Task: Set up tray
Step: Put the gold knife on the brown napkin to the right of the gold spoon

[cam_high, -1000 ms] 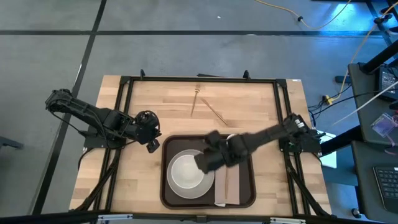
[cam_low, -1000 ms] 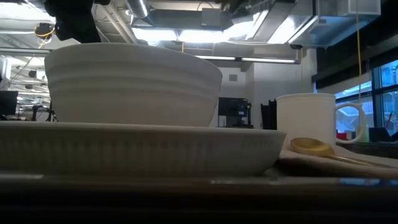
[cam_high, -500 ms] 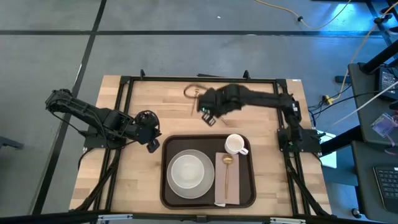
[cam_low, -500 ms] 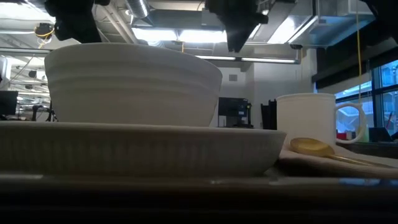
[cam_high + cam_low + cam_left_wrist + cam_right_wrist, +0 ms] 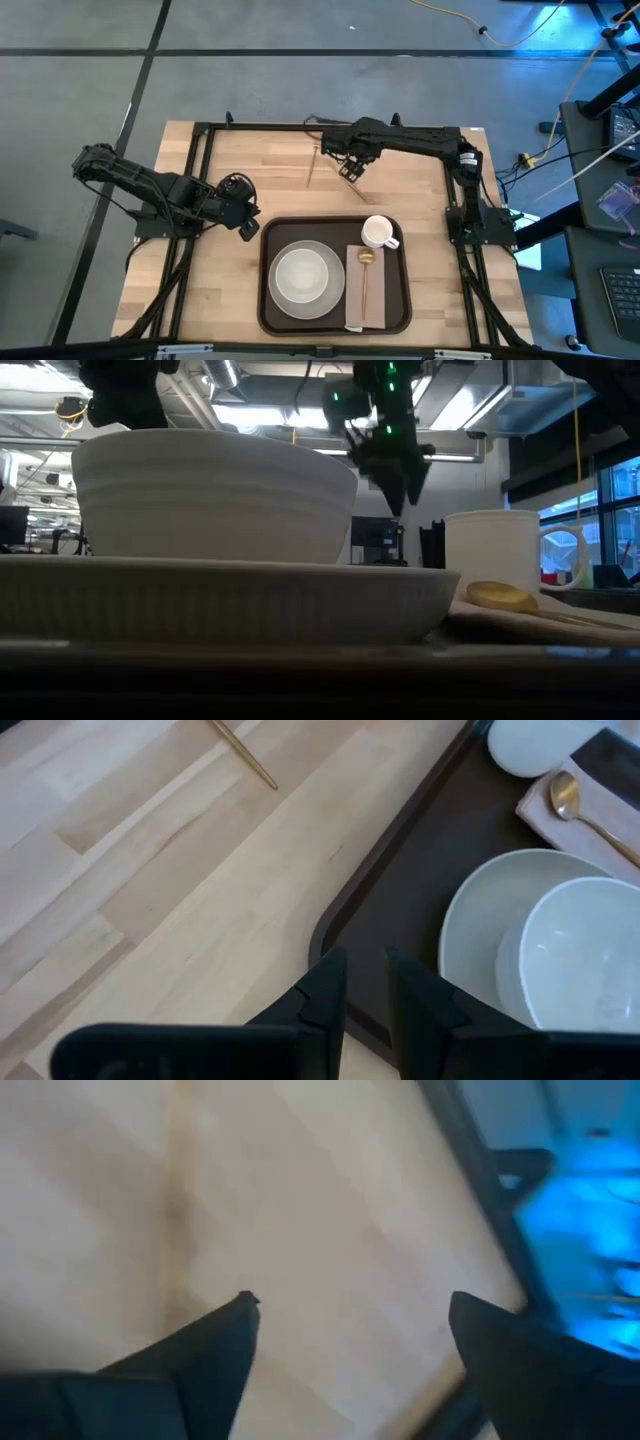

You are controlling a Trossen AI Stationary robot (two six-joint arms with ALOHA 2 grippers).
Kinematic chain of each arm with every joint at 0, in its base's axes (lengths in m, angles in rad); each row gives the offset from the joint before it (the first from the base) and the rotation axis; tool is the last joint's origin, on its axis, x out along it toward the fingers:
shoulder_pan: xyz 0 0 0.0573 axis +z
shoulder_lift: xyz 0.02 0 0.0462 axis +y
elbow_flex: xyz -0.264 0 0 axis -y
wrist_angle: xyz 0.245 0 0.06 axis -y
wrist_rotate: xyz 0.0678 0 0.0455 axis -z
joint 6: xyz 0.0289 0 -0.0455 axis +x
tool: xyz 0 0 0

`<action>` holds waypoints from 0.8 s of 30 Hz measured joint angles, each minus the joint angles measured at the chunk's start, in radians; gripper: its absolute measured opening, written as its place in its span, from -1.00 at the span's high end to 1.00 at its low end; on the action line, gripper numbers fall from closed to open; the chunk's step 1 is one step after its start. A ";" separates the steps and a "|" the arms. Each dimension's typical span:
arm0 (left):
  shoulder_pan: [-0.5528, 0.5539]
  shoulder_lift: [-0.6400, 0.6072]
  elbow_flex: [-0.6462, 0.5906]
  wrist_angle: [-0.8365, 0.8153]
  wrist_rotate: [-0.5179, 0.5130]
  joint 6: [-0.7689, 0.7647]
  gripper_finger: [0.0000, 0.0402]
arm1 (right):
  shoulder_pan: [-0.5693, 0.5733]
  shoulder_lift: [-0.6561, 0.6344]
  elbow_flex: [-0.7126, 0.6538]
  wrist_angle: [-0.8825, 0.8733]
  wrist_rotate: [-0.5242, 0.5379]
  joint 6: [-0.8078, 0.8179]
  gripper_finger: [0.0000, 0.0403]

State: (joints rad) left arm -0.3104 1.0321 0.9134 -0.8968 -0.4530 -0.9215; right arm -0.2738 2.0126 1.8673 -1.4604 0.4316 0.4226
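- While we are holding our left claw [image 5: 247, 226] narrowed to a slim gap and empty beside the left rim of the large dark brown rectangular tray [image 5: 268, 300], our right claw [image 5: 349, 168] is swinging away from the tray to the far side of the pale wooden bench [image 5: 230, 150], where it is now spreading wide with nothing between its jaws.
- It is hanging over the thin gold-coloured utensils [image 5: 312, 166] lying loose there, so we are judging those to be the next pick.
- On the tray, at the near middle of the bench, we are already seeing the white bowl on its round white plate [image 5: 301, 277], the white mug [image 5: 378, 232] and the gold spoon [image 5: 365, 275] on the pale beige napkin [image 5: 376, 300].
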 joint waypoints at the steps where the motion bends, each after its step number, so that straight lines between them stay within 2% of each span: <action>1: 0.005 0.000 0.000 0.000 0.000 0.000 0.71 | -0.004 0.000 -0.036 0.016 0.033 0.010 -0.64; 3: 0.015 0.000 0.000 -0.001 0.003 0.000 0.71 | -0.006 -0.001 -0.097 0.063 0.066 0.016 -0.68; 6: 0.034 0.000 0.000 -0.001 0.017 0.000 0.71 | -0.006 0.000 -0.147 0.078 0.062 0.029 -0.71; 14: 0.091 0.000 0.000 -0.001 0.063 0.000 0.71 | 0.031 -0.002 -0.147 0.141 0.126 -0.008 -0.70; 16: 0.101 0.000 0.000 -0.001 0.065 0.000 0.71 | 0.032 -0.003 -0.153 0.205 0.029 -0.008 -0.70; 19: 0.111 0.000 0.000 -0.001 0.069 0.000 0.71 | 0.010 -0.003 -0.185 0.302 -0.232 -0.013 -0.70; 21: 0.116 0.000 0.000 -0.001 0.073 0.000 0.71 | -0.006 -0.002 -0.214 0.357 -0.281 -0.031 -0.70; 24: 0.117 0.000 0.000 -0.001 0.077 0.000 0.71 | -0.022 -0.002 -0.262 0.422 -0.271 -0.064 -0.70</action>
State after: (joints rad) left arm -0.1932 1.0317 0.9134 -0.8974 -0.3760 -0.9218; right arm -0.2960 2.0106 1.6048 -1.0379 0.1608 0.3584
